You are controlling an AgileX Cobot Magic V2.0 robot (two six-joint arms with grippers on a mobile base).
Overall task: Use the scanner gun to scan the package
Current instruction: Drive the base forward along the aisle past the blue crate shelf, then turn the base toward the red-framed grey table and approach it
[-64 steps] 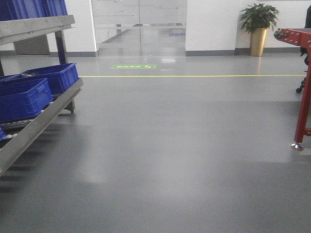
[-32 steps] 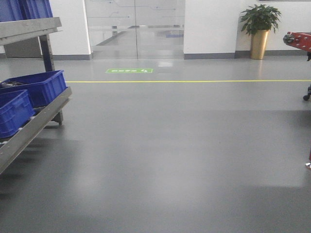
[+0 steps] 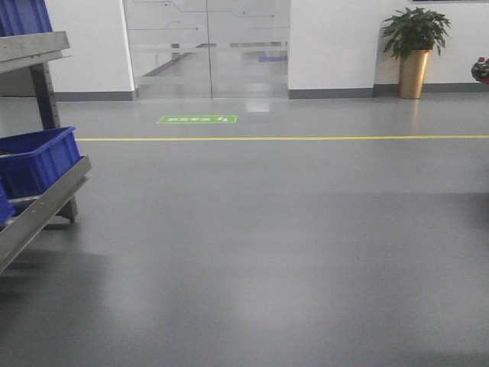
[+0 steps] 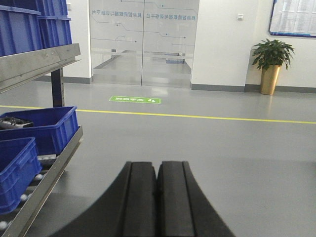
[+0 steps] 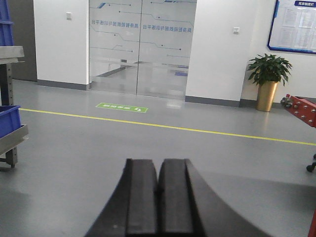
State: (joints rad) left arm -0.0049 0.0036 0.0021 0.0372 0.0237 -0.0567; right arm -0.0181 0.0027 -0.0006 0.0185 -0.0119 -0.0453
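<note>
Neither the package nor the scanner gun shows in any view. My left gripper (image 4: 157, 164) is shut with nothing in it, its black fingers pressed together and pointing out over the grey floor. My right gripper (image 5: 159, 162) is likewise shut and empty, aimed across the floor toward the glass doors (image 5: 140, 49). No gripper appears in the front view.
A metal roller rack (image 3: 38, 210) with blue bins (image 3: 34, 160) stands at the left. A yellow floor line (image 3: 306, 138) crosses ahead, with a green floor sign (image 3: 197, 119) before the glass doors (image 3: 206, 50). A potted plant (image 3: 415, 50) and a red conveyor end (image 5: 301, 108) are at the right.
The front view has shifted: the rack and blue bins slid left and partly out of frame, and the red conveyor frame at the right has nearly left the view.
</note>
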